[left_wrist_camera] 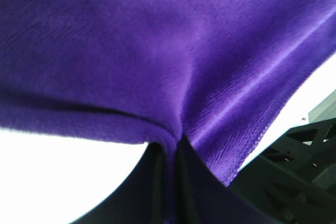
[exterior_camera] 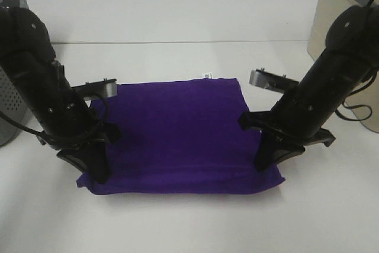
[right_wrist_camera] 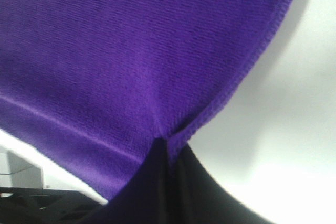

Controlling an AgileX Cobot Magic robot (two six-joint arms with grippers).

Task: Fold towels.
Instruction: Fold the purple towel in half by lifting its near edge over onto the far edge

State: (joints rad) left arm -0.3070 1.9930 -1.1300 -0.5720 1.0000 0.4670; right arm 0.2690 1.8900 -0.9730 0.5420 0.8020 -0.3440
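Observation:
The deep purple towel [exterior_camera: 180, 134] lies spread on the white table, its small white tag [exterior_camera: 206, 76] at the far edge. My left gripper [exterior_camera: 95, 167] is shut on the towel's near left corner, and the left wrist view shows the cloth [left_wrist_camera: 173, 77] pinched into a fold between the black fingers [left_wrist_camera: 157, 182]. My right gripper [exterior_camera: 266, 158] is shut on the near right corner, and the right wrist view shows the hemmed edge [right_wrist_camera: 157, 77] gathered between the fingers [right_wrist_camera: 157, 182]. Both corners look slightly lifted off the table.
A perforated grey metal bin [exterior_camera: 9, 102] stands at the left edge. A beige box [exterior_camera: 334, 16] stands at the back right, with cables [exterior_camera: 358, 111] beside it. The white table [exterior_camera: 189, 223] runs out in front of the towel and behind it.

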